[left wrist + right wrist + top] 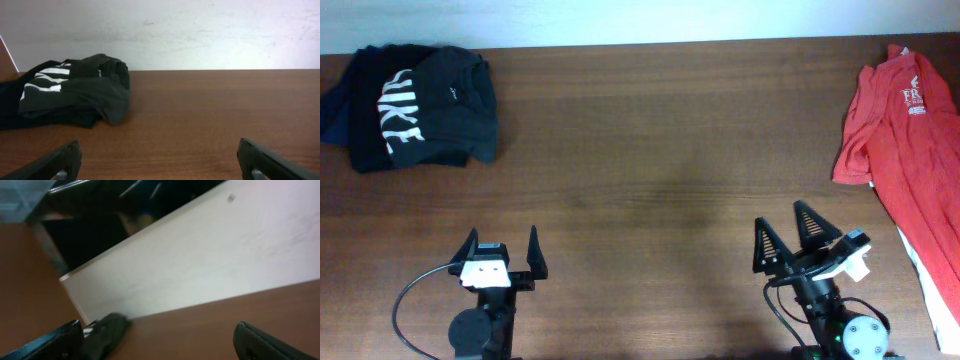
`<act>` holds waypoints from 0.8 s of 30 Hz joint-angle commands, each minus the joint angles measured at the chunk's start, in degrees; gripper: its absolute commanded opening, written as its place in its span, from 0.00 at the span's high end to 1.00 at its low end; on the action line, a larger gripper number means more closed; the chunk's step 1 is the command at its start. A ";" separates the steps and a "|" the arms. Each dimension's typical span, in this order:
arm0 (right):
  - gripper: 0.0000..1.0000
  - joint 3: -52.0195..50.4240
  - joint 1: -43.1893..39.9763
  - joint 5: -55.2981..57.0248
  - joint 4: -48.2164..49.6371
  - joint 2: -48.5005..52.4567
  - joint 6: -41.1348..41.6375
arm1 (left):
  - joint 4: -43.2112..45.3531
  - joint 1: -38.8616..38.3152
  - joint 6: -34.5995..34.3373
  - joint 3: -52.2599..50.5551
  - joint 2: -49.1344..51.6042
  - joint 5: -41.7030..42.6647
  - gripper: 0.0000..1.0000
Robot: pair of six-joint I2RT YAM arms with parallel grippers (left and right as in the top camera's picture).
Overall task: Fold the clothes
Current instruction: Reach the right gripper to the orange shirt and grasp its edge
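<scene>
Overhead, nothing is being folded yet, so this is being read as the very start. The black clothes (415, 95) are being left bunched at the far-left corner of the table (650, 150), and the red shirt (910, 140) is being left sprawled along the right edge. Both arms are being held high at the near edge, well apart from either garment. The left gripper (503, 235) is being held wide open with nothing in it. Same for the right gripper (780, 215), which is being angled a bit leftward. Next up, probably, one garment needs reaching for, dragging to the middle and spreading flat.
</scene>
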 commanded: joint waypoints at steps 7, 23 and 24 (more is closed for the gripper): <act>0.01 38.97 0.17 32.13 -12.83 46.95 -20.61 | -0.31 0.22 -0.55 -0.20 -0.24 0.17 0.01; 0.05 82.58 -21.68 23.04 -54.86 105.42 -28.09 | -0.31 0.22 -0.55 -0.20 -0.24 0.17 0.01; 0.11 82.55 -22.36 21.22 -54.86 107.08 -28.41 | -0.31 0.22 -0.55 -0.20 -0.24 0.17 0.01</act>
